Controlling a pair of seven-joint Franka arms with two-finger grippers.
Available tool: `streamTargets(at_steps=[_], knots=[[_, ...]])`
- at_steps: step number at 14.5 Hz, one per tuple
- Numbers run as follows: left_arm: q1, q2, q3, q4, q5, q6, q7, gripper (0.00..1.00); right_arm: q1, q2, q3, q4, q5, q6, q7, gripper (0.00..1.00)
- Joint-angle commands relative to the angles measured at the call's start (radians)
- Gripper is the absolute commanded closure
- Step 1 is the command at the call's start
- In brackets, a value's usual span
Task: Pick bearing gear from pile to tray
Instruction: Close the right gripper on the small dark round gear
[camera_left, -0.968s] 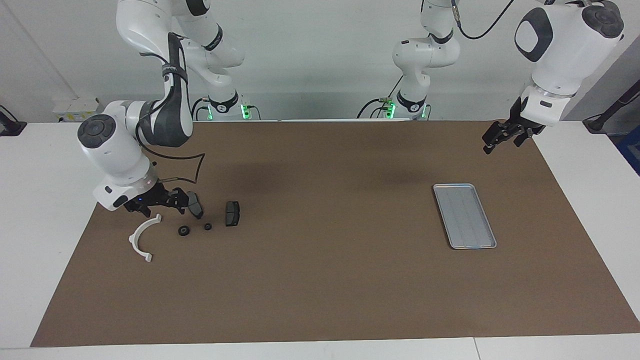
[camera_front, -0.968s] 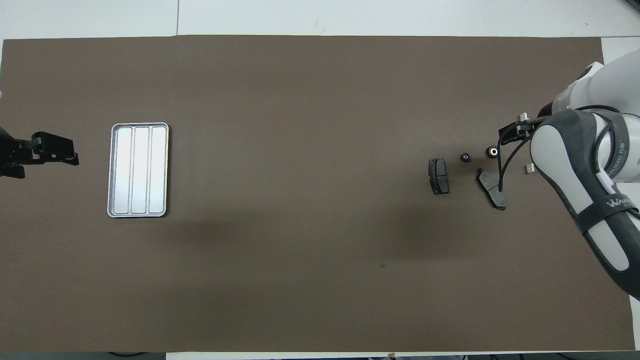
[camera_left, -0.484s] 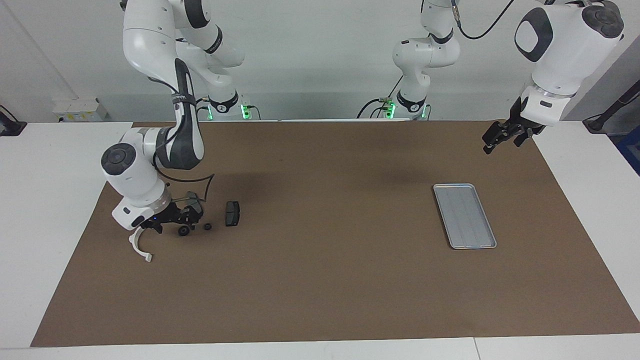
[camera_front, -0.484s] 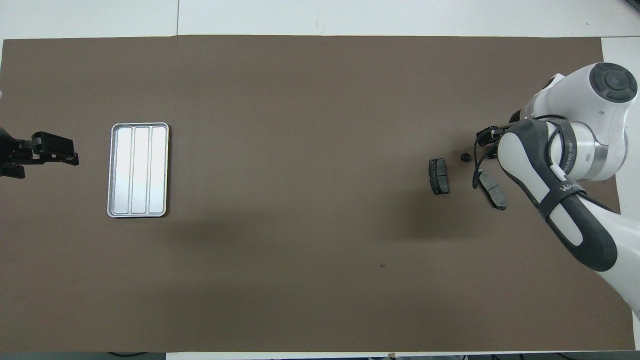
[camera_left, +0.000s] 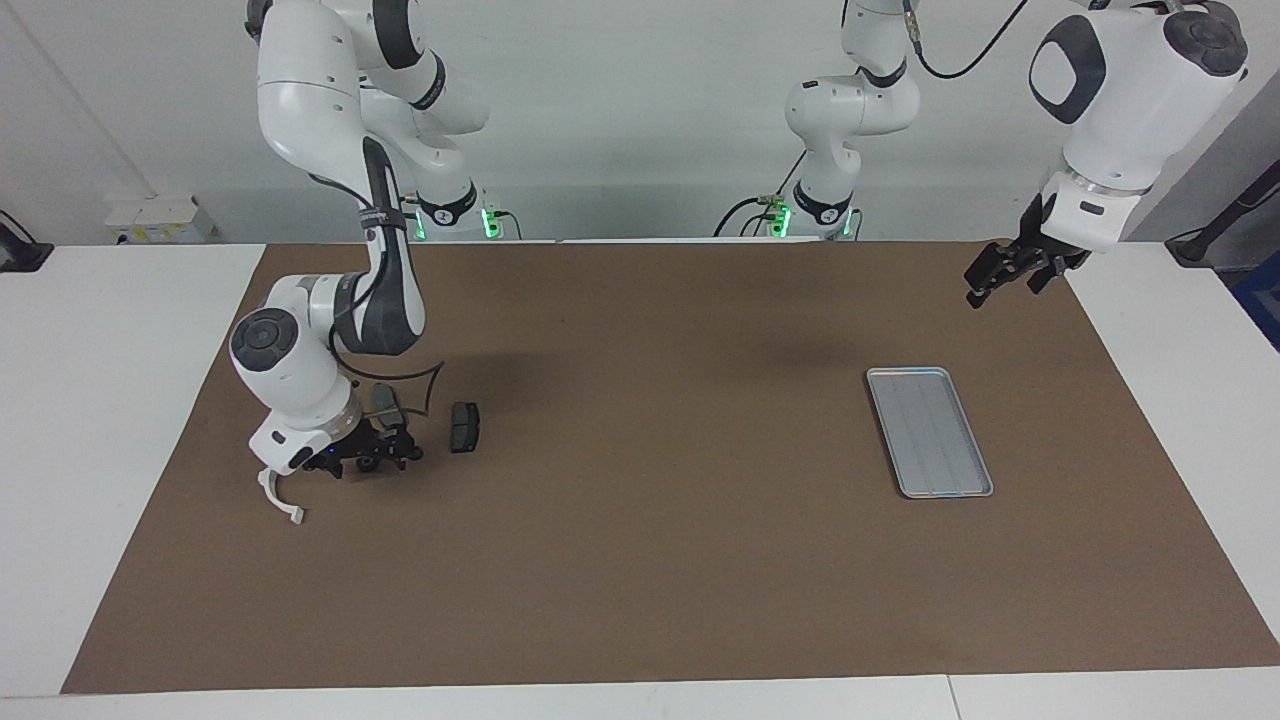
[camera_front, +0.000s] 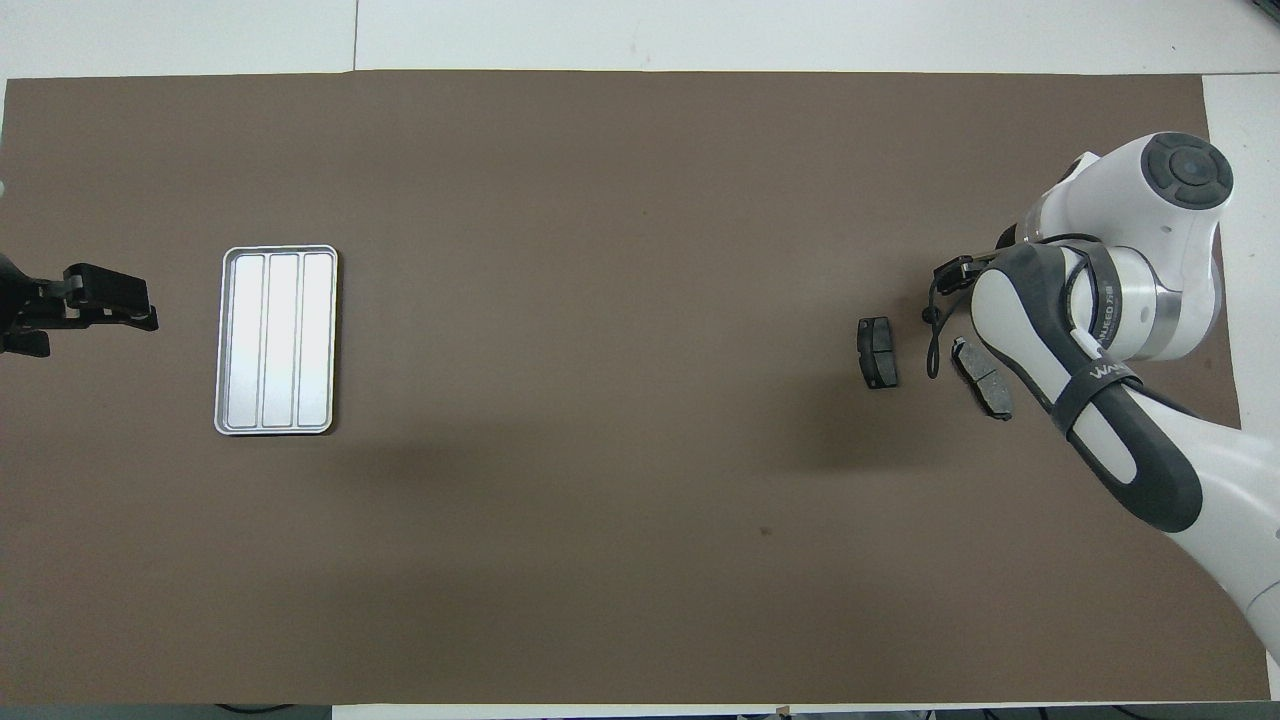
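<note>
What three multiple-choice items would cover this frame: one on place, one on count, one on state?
1. Where is the right gripper?
A. Over the tray
B. Low at the pile
C. Raised over the middle of the mat

2. How many brake pads show on the mat?
A. One
B. Two
C. Four

3. What is in the tray?
A. Nothing
B. A brake pad
C. The white bracket

Key: 1 B, the facing view shows the gripper down among the small parts beside the white bracket. 2 B, the overhead view shows two dark pads side by side, the second just beside the right arm. 3 A, both views show only the tray's bare ridged floor. The left gripper waits in the air at the left arm's end of the table, off the tray.
</note>
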Motion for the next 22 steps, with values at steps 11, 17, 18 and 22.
streamTargets(at_steps=[11,17,18,22], knots=[[-0.012,-0.019,0.011,-0.015,-0.011,0.009,0.005,0.00,-0.024,-0.033,0.002,-0.050,0.006,-0.043,-0.044,0.05],[-0.012,-0.019,0.011,-0.015,-0.011,0.009,0.005,0.00,-0.041,-0.042,0.002,-0.094,0.006,0.014,-0.079,0.08],[-0.012,-0.019,0.011,-0.015,-0.011,0.009,0.005,0.00,-0.052,-0.042,0.002,-0.094,0.006,0.017,-0.087,0.13],[-0.012,-0.019,0.011,-0.015,-0.011,0.009,0.005,0.00,-0.052,-0.041,0.002,-0.094,0.006,0.017,-0.078,0.47]])
